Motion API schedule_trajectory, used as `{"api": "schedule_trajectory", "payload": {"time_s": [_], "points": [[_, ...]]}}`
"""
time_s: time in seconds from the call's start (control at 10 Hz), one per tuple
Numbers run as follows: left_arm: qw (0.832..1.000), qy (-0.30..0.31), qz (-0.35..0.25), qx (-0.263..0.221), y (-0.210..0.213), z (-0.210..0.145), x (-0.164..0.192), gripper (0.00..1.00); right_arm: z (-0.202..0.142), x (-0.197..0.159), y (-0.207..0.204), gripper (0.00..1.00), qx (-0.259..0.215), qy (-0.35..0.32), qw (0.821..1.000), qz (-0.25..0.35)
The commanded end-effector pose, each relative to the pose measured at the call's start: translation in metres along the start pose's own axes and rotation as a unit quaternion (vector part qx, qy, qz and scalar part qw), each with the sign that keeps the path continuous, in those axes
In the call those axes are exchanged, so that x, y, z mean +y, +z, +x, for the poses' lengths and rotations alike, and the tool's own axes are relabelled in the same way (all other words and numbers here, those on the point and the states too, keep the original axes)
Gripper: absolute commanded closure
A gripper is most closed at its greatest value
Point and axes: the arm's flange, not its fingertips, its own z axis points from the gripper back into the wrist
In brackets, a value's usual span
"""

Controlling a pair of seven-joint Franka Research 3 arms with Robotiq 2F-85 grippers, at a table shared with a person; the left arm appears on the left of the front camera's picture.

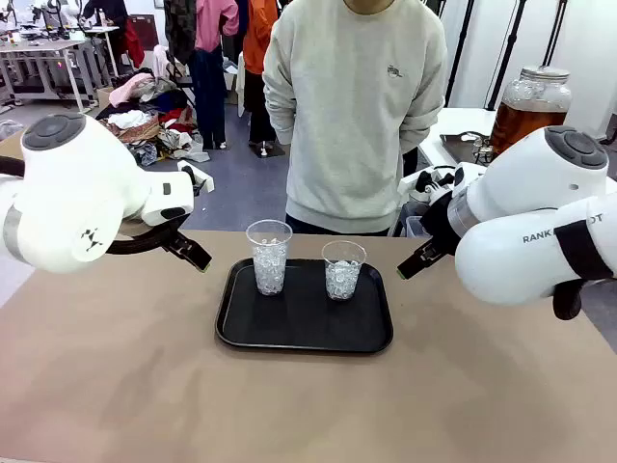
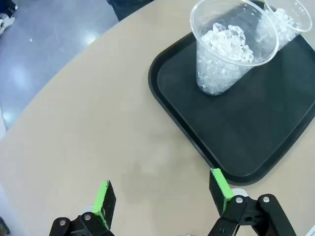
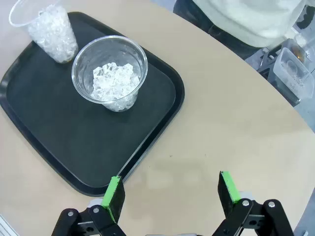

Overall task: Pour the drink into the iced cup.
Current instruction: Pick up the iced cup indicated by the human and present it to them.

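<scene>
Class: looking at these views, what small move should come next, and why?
Probably bring over the amber drink first: its big round glass jar, silvery lid on, stands on another table behind the right arm. The taller clear plastic cup of ice and the shorter cup wait on the black tray; left gripper and right gripper hang open, empty.

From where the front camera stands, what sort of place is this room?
Probably a robotics lab: a white left robot arm and a white right robot arm flank the tan table, and piles of mixed clothes lie on the grey floor behind it.
</scene>
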Motion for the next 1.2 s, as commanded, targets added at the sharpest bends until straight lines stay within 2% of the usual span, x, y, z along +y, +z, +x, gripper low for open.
{"api": "schedule_trajectory", "payload": {"time_s": [0.0,0.9,1.0,1.1], "points": [[1.000,-0.003,0.000,-0.001,0.000,0.000,0.000,0.00,0.001,-0.001,0.001,0.00,-0.003,0.000,1.000,-0.003],[1.000,-0.003,-0.005,-0.007,0.007,0.001,0.004,0.00,0.005,-0.007,0.006,0.00,-0.009,-0.004,1.000,0.002],[1.000,0.008,-0.010,-0.010,0.014,0.002,0.009,0.00,0.008,-0.013,0.012,0.00,-0.014,-0.014,1.000,0.016],[0.998,0.032,-0.039,-0.024,0.022,0.004,0.014,0.00,0.009,-0.018,0.020,0.00,-0.017,-0.038,0.998,0.048]]}}
